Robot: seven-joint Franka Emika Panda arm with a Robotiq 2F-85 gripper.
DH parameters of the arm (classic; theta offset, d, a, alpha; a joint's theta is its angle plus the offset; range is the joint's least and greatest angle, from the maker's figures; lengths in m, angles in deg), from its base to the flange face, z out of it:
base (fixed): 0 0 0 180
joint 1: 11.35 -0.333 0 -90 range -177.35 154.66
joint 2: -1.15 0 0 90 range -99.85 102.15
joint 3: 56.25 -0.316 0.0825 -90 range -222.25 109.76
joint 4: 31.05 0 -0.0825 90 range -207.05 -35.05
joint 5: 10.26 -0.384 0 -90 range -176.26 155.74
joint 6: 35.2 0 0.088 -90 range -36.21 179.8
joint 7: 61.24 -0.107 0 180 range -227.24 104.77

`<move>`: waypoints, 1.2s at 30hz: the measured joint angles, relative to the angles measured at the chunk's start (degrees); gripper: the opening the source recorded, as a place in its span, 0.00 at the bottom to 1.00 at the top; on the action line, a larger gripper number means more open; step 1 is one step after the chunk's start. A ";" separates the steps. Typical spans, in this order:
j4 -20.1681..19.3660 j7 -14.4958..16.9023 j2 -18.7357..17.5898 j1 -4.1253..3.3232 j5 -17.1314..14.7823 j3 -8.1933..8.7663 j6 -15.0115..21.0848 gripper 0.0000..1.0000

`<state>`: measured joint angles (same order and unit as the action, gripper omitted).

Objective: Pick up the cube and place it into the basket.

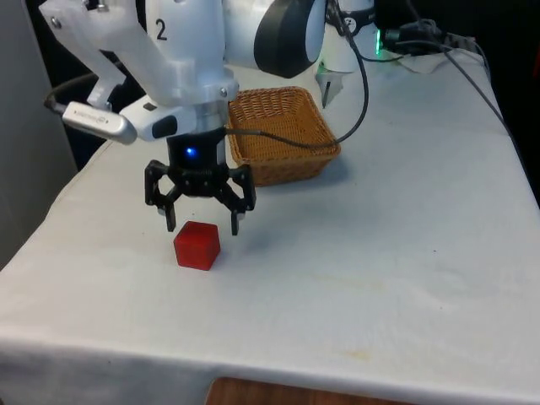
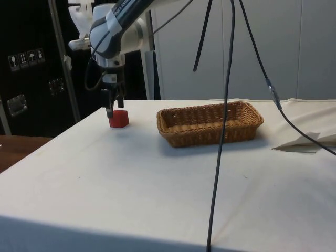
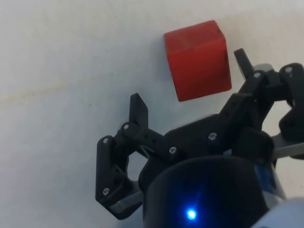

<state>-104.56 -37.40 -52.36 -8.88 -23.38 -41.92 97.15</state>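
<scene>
A red cube (image 1: pixel 197 245) rests on the white cloth near the front view's left side. My gripper (image 1: pixel 201 226) hangs open right above it and slightly behind, fingertips level with the cube's top and not touching it. From the side, the gripper (image 2: pixel 113 110) stands over the cube (image 2: pixel 119 119). In the wrist view the cube (image 3: pixel 198 59) lies between and a little beyond the spread fingers (image 3: pixel 138 108), with the gripper (image 3: pixel 189 80) open around nothing. The wicker basket (image 1: pixel 291 164) stands behind the gripper, towards the front view's right, with nothing in it.
A black cable (image 1: pixel 354 126) loops from the arm across the basket's near rim. In the side view another cable (image 2: pixel 223 157) hangs down in front of the basket (image 2: pixel 210 134). The table's edge (image 1: pixel 51 211) runs close to the cube on the front view's left.
</scene>
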 measured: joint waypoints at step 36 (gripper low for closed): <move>5.67 0.17 -5.56 0.97 -0.52 1.32 -0.11 0.38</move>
<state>-98.89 -37.23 -57.92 -7.91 -23.90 -40.61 97.03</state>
